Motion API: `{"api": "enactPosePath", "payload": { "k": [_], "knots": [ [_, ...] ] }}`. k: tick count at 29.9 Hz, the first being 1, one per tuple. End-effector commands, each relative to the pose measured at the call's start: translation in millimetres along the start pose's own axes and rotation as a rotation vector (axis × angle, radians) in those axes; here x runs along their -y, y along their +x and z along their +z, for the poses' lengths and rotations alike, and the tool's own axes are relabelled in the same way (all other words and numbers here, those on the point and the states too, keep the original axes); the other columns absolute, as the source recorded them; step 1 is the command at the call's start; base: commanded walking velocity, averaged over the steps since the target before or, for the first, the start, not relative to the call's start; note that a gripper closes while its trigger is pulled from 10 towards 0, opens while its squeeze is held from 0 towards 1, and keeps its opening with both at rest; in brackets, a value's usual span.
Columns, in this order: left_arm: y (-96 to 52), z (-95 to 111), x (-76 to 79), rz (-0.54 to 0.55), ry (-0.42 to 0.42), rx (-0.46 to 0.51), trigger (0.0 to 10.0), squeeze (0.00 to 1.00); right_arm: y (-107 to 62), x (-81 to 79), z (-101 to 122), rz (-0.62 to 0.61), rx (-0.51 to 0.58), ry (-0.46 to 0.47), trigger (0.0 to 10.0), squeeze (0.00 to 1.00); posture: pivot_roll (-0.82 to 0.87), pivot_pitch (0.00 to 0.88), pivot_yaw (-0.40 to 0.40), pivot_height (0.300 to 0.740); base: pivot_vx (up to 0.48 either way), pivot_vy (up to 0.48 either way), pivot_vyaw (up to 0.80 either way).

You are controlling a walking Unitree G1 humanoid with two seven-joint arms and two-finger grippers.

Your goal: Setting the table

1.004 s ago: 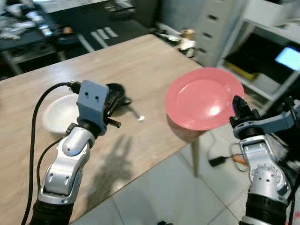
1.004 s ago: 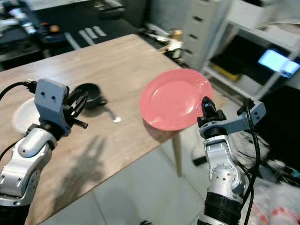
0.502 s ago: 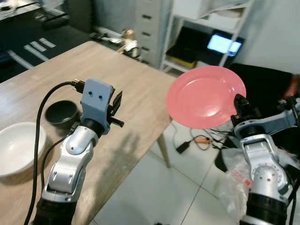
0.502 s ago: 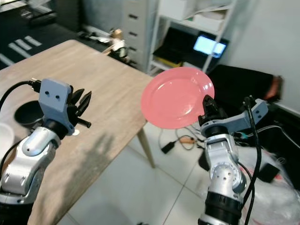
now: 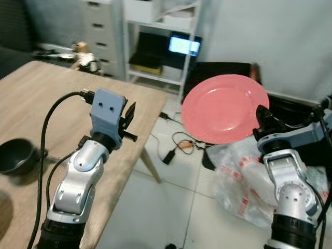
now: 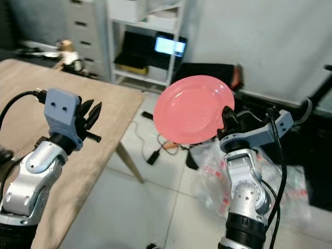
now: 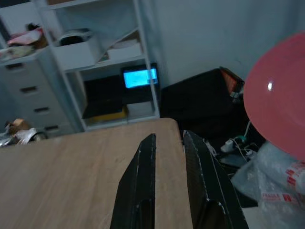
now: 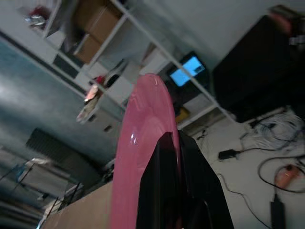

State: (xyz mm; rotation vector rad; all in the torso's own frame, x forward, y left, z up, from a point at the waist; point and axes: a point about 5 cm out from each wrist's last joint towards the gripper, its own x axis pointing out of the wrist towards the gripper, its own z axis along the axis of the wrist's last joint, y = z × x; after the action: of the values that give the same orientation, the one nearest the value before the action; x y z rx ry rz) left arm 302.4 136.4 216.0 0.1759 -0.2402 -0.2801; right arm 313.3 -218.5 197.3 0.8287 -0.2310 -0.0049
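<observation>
- My right hand (image 5: 261, 115) is pinching the near rim of the pink plate (image 5: 224, 108); fingers pressed onto the edge, one on each face as seen from the right wrist.
- Plate is held up in the air, tilted with its face toward me, out past the worktop's corner and over the floor, not touching the worktop.
- My left hand (image 6: 89, 113) is raised over the worktop (image 5: 46, 104) near its right edge, holding nothing.
- Left fingers (image 7: 143, 186) are spread slightly, a narrow gap between the two, pointing toward the worktop's far corner.
- A black cable (image 5: 49, 116) loops from the left wrist down along my arm.
- Dark bowl (image 5: 15, 155) sits on the worktop at my far left, well apart from both hands.
- Below the plate, on the tiled floor: clear plastic bags with red print (image 5: 239, 174), cables and a small orange item (image 5: 182, 147).
- Beyond: white shelving unit (image 5: 155, 31) with a lit screen (image 5: 183, 45) on it, a drawer cabinet (image 5: 101, 31) to its left, something black (image 5: 220, 72) against the wall behind the plate.
- Small cluttered items (image 5: 83, 57) near the worktop's far end, too blurred to identify.
</observation>
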Motion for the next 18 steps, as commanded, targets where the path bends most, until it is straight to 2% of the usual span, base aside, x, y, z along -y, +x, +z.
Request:
{"api": "enactPosePath", "payload": {
  "k": [1, 18],
  "knots": [
    [-0.4, -3.6, 2.4, -0.009, 0.003, -0.014, 10.0, 0.0, -1.2, 1.5, 0.4, -0.004, 0.003, 0.002, 10.0, 0.0, 0.0, 0.028, 0.071, 0.74, 0.0, 0.0, -0.8],
    [3.1, -4.2, 4.0, -0.011, -0.005, -0.008, 10.0, 0.0, -1.3, 1.6, 1.4, -0.001, 0.003, -0.003, 10.0, 0.0, -0.01, 0.027, 0.069, 0.74, 0.0, 0.0, -0.8]
  ]
}}
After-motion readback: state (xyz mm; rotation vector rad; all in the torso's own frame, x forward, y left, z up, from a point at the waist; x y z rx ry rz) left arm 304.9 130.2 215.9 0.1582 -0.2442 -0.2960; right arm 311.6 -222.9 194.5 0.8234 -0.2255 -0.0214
